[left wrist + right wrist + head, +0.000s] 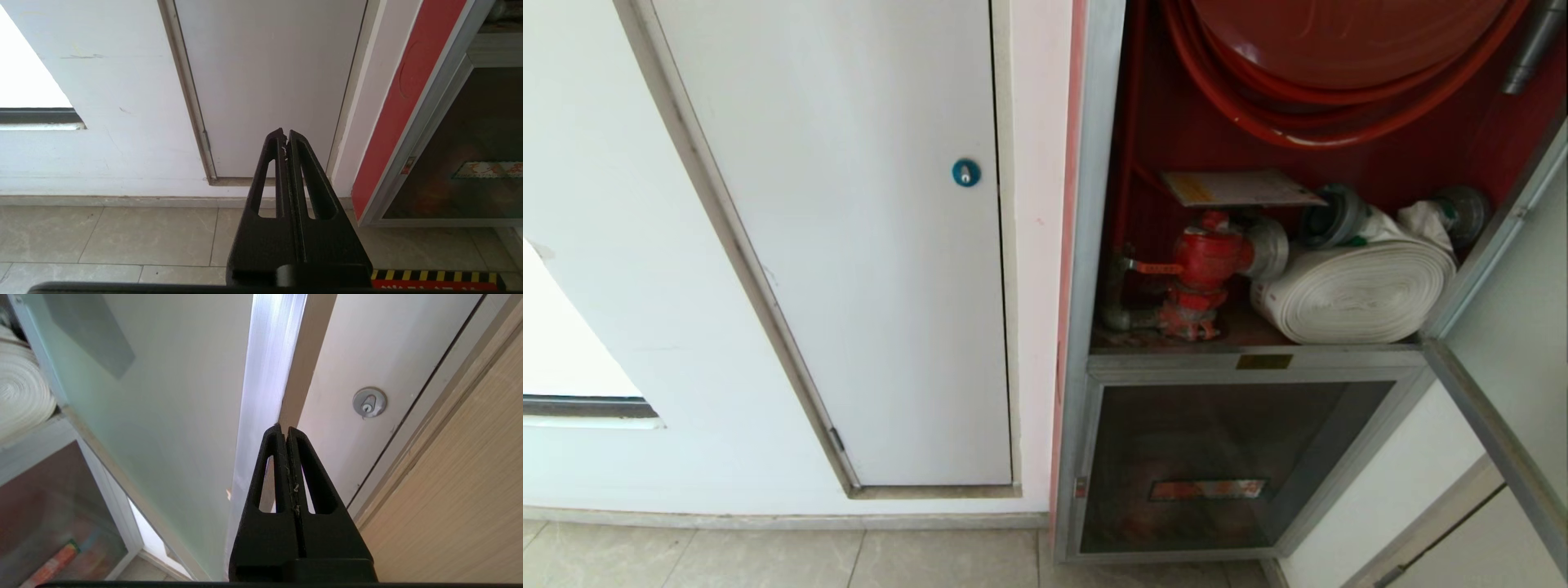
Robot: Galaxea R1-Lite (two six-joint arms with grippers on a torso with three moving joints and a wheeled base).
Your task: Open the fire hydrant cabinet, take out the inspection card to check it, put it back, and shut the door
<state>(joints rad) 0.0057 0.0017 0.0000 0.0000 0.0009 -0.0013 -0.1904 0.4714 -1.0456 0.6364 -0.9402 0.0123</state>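
Both claws are pressed together, empty: your right claw [285, 430] sits at the open door [171, 416] edge, while the inspection card [1237, 188] rests above the red valve [1205, 261], reachable.

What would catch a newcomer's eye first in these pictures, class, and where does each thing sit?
The open fire hydrant cabinet, red inside, fills the right of the head view, with a red hose reel at the top. Below it the inspection card lies above the red valve, beside the white rolled hose. The right gripper, shut, points at the edge of the opened door.
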